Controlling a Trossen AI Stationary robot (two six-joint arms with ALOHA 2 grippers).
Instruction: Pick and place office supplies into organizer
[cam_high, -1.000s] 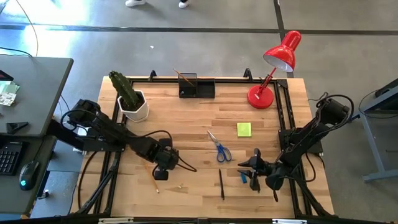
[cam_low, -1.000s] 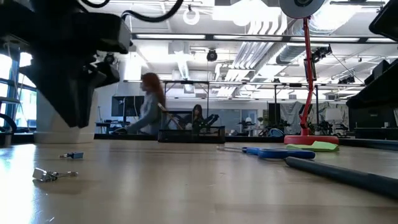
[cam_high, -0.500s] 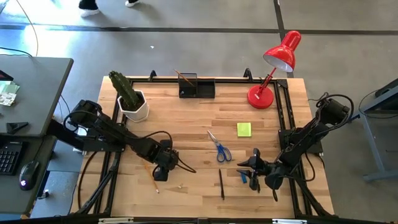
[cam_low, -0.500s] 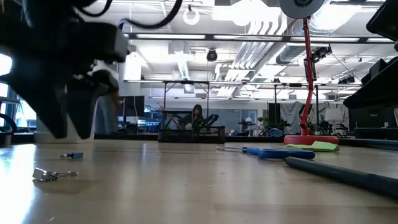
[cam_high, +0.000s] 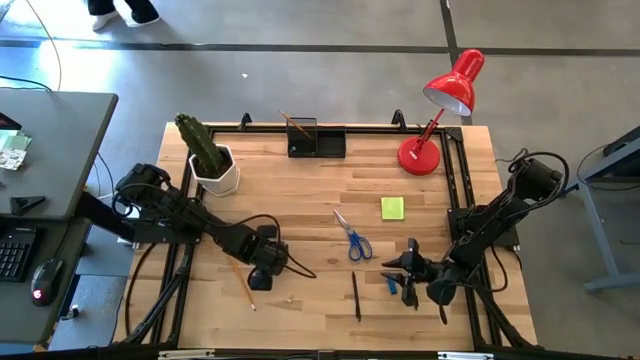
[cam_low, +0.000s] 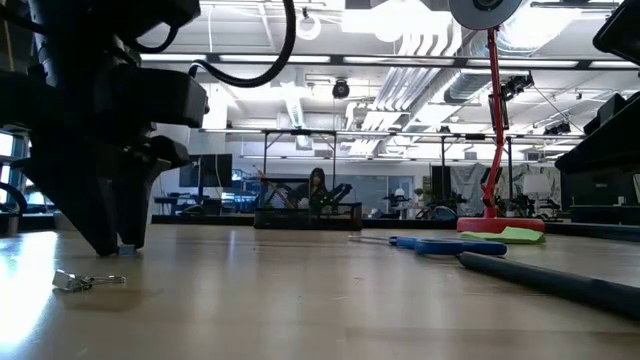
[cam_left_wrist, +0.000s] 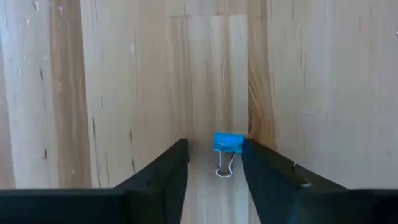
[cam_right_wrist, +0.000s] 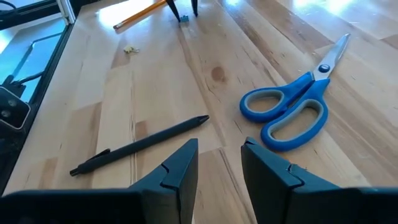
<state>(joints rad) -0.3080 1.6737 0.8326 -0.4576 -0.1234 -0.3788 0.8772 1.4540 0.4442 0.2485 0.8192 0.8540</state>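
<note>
worktop (cam_high: 320, 190): pale wood, framed by a dark rail; everything named below sits on it or hangs over it.
change: over the last second the left gripper (cam_high: 257, 279) drops from above a small blue item down to the wood, so that its fingertips now stand on either side of it.
meaning for the task: my reading is that the pick of this item is about to happen; it is not lifted yet, and the organizer at 12 o'clock is well apart from it.
left gripper: at about 8 o'clock on the worktop, fingers apart and not yet pressed on anything, a gap showing only on the left side of the clip.
right gripper (cam_high: 409, 273): waits at about 4 o'clock, fingers (cam_right_wrist: 180, 165) apart and empty, near the pen and the scissors.
organizer (cam_high: 316, 138): black box at the far edge, 12 o'clock, with one pencil leaning out of its left part.
scissors (cam_right_wrist: 297, 106): blue handles, blades closed, lying flat near the centre.
sticky-note pad (cam_high: 392, 207): yellow-green square, at 2 o'clock from the centre.
pen (cam_right_wrist: 140, 145): black, lying flat at 6 o'clock.
pencil (cam_high: 242, 284): orange wood, flat, just beside the left gripper.
binder clip (cam_left_wrist: 227, 145): the item being picked; tiny blue body with wire handles folded toward the wrist camera, lying flat between the left fingers.
</note>
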